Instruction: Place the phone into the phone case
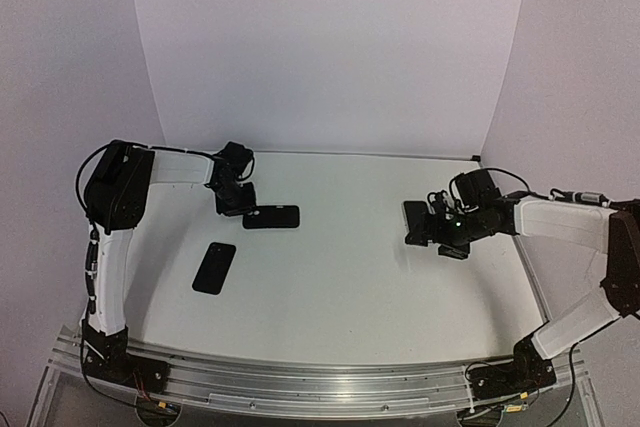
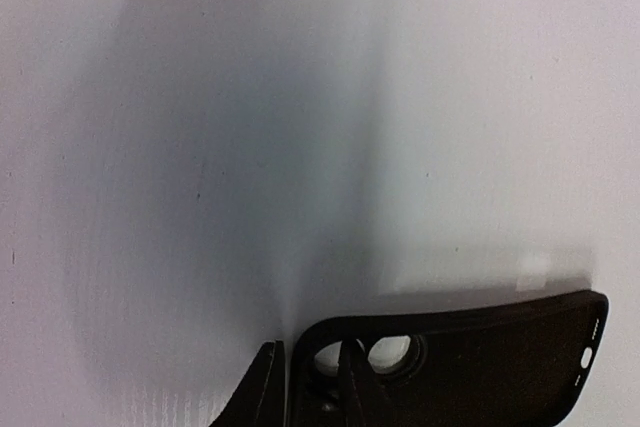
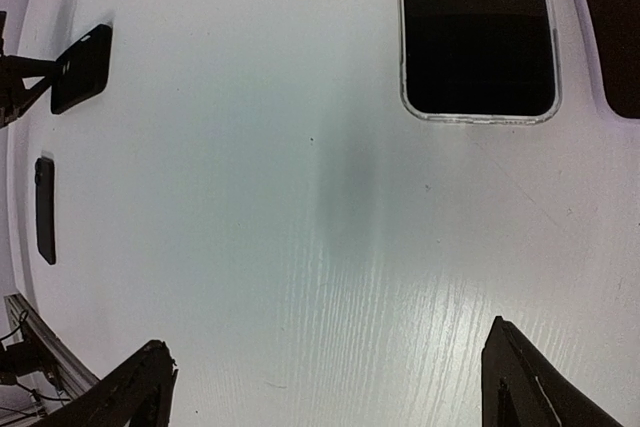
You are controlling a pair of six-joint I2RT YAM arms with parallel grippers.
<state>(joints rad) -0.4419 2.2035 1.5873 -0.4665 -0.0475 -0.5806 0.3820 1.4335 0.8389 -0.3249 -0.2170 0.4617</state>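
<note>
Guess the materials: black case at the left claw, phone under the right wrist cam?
The case looks like soft matte rubber or silicone: dull black, no glare, moulded camera hole. The phone: glossy dark glass face, pale shiny rim, metal or clear plastic, can't tell which.

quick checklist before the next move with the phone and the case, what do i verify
1. Left gripper placed on the rim of the phone case: ok, a finger on each side of it.
2. That rim firmly clamped: cannot tell.
3. Right gripper open: ok.
4. Phone between the right fingers: not ok, it lies flat on the table ahead of them.
5. Other black slab apart from the phone case: ok.
</note>
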